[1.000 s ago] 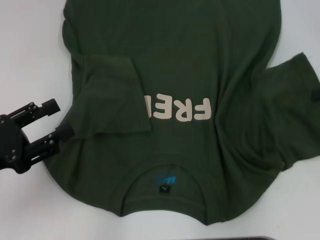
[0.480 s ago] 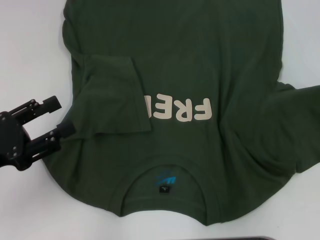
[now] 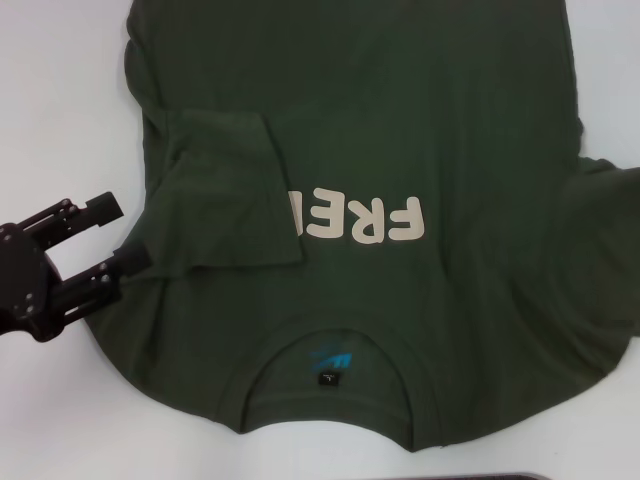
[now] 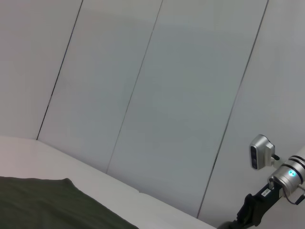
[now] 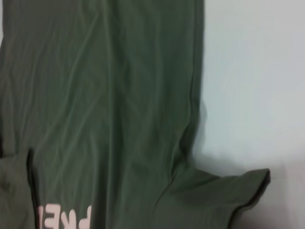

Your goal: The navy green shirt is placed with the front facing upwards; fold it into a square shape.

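The white table [image 3: 60, 110] is taking up the whole scene, and most of it is lying under the navy green shirt [image 3: 380, 140]. The shirt is lying front up, collar at the near edge and hem running off the far side, so the cream letters [image 3: 360, 218] are reading upside down from here. Only 3 of them are showing fully; the shirt's sleeve on the left [image 3: 225, 195] is lying folded inward across the chest and covering the rest of the word. The sleeve on the right [image 3: 600, 250] is being held up and drawn outward by the right gripper, reaching past the right edge of the head view. From the right wrist camera, that sleeve [image 5: 224, 191] is spreading over the bare table [image 5: 252, 71], its hem slightly curled.

The left gripper [image 3: 100, 240] is sitting just off the shirt's left edge, its 2 black fingers [image 3: 90, 210] standing apart with nothing between them; whether the nearer one is touching the cloth or how far it is from it, I cannot tell. The right gripper is not showing in the head view, but it is closed on the sleeve.

Inside the collar, a small blue neck label [image 3: 332, 358] is showing.
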Robot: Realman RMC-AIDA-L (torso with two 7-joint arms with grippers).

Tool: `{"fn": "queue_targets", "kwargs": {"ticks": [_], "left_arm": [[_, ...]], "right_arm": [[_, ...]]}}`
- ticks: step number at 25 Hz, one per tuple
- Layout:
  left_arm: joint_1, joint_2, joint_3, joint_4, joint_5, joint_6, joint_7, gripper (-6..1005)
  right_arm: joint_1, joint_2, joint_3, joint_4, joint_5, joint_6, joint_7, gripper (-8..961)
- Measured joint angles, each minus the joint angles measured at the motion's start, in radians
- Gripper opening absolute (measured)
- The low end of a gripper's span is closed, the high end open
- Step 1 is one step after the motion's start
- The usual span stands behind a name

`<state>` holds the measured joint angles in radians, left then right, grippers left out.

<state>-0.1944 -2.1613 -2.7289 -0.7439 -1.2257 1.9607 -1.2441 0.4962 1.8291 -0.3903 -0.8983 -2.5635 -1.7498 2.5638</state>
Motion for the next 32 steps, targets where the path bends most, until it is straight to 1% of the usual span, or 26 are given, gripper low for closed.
{"fn": "queue_targets", "kwargs": {"ticks": [4,11,19,23,26,32], "left_arm": [[-0.001,0.0,0.0,0.0,0.0,0.001,0.0,691],[0.001,0.0,0.0,0.0,0.0,0.002,0.0,690],[0.003,0.0,0.0,0.0,0.0,0.001,0.0,691],[-0.002,0.0,0.0,0.0,0.0,-0.001,0.001,691],[-0.006,0.0,0.0,0.0,0.0,-0.001,0.001,691],[-0.008,0.0,-0.022,0.0,0.0,-0.002,0.004,691]], "right_arm": [[-0.007,-0.001,0.024,-0.013,0.0,-0.001,0.003,16],[0.004,0.0,0.026,-0.014,0.01,-0.013,0.003,15],[0.039,0.001,0.026,-0.013,0.091,-0.125,0.0,15],[0.069,0.016,0.02,0.016,0.095,-0.141,-0.002,16],[0.095,0.029,0.017,0.058,0.096,-0.126,-0.008,16],[0.16,0.062,0.014,0.205,0.11,-0.057,-0.046,16]]}}
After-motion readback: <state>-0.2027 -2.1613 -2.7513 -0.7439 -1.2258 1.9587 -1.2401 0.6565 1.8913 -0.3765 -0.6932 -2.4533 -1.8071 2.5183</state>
